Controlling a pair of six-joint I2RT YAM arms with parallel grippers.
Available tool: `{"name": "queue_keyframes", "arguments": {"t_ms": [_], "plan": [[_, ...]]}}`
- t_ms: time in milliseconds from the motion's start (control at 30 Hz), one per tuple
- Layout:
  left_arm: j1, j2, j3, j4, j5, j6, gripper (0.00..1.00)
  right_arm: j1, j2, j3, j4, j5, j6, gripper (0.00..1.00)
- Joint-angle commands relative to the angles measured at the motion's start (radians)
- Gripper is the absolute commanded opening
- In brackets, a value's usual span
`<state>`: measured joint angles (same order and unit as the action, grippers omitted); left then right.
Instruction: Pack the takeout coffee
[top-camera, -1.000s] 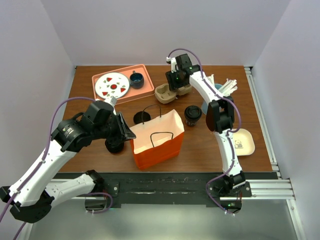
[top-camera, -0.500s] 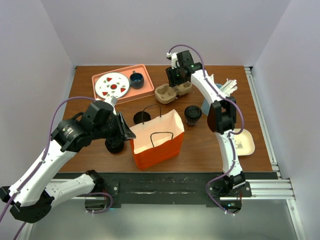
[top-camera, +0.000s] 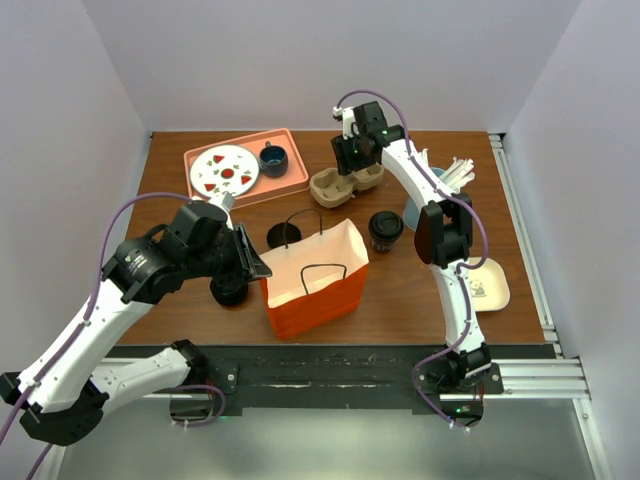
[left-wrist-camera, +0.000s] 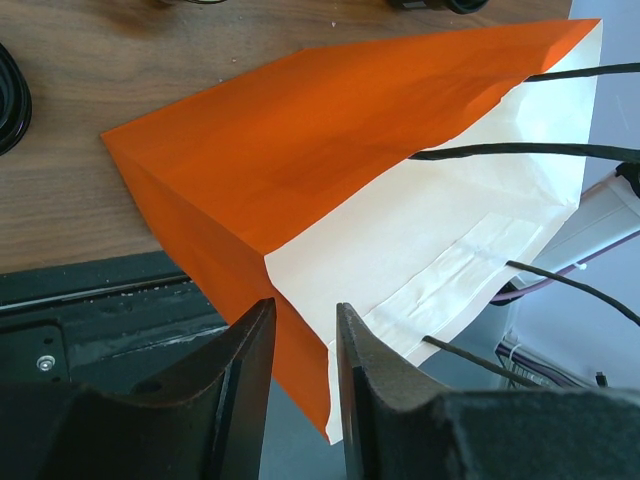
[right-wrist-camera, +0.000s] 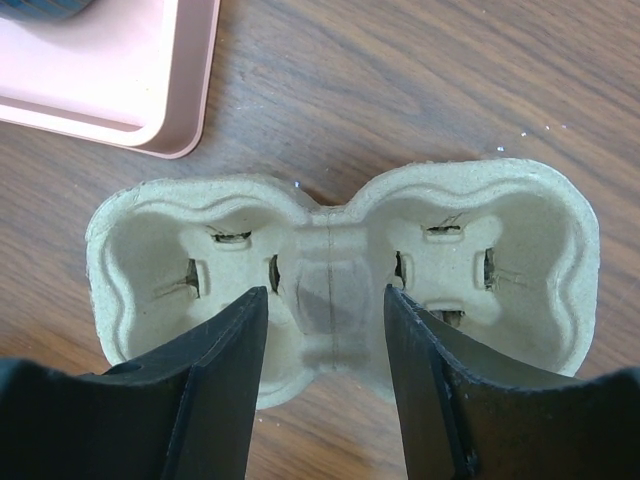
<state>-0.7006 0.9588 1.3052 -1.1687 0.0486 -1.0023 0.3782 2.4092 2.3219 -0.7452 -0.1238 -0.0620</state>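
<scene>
1. The takeout coffee (top-camera: 385, 228), a dark cup with a black lid, stands upright on the table (top-camera: 400, 300) just right of centre in the top view. It is near the upper right corner of the orange paper bag (top-camera: 313, 280) but apart from it, and no gripper touches it.
2. The bag stands open at centre, its white lining and black handles showing.
3. The left gripper (left-wrist-camera: 305, 310) is at the bag's left rim. Its jaws stand narrowly apart with the bag's edge running into the gap. Whether the pads press on the paper cannot be told.
4. The right gripper (right-wrist-camera: 325, 300), at upper centre of the top view, hangs over the cardboard cup carrier (top-camera: 345, 184). Its jaws are parted about halfway, straddle the carrier's middle bridge and hold nothing.
5. A low black round piece (top-camera: 283, 236) lies just left of the bag's top edge.
6. A dark cup (top-camera: 229, 290) sits at lower left, partly under the left arm.
7. The pink tray (top-camera: 295, 180) at upper left carries a strawberry-patterned plate (top-camera: 224, 170) and a blue cup (top-camera: 273, 158).
</scene>
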Motion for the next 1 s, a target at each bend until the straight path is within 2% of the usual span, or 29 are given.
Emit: {"name": "queue_keyframes", "arguments": {"t_ms": [0,533,700,733,767,967], "plan": [[0.004,0.003,0.042,0.012,0.002,0.022,0.36,-0.004,-0.001,0.004,0.009,-0.016,-0.010,0.56],[0.004,0.021,0.051,0.018,-0.001,0.028,0.39,-0.005,0.028,0.005,0.003,-0.011,-0.015,0.56],[0.006,0.029,0.054,0.021,-0.001,0.031,0.39,-0.004,0.036,0.017,0.001,-0.013,-0.015,0.51],[0.004,0.031,0.055,0.021,-0.001,0.033,0.39,-0.005,0.036,0.017,0.001,-0.013,-0.016,0.47],[0.004,0.032,0.057,0.023,-0.001,0.031,0.39,-0.004,0.033,0.019,0.003,-0.013,-0.018,0.38],[0.004,0.037,0.055,0.029,-0.004,0.039,0.40,-0.005,-0.001,0.050,0.015,0.004,-0.019,0.37]]}}
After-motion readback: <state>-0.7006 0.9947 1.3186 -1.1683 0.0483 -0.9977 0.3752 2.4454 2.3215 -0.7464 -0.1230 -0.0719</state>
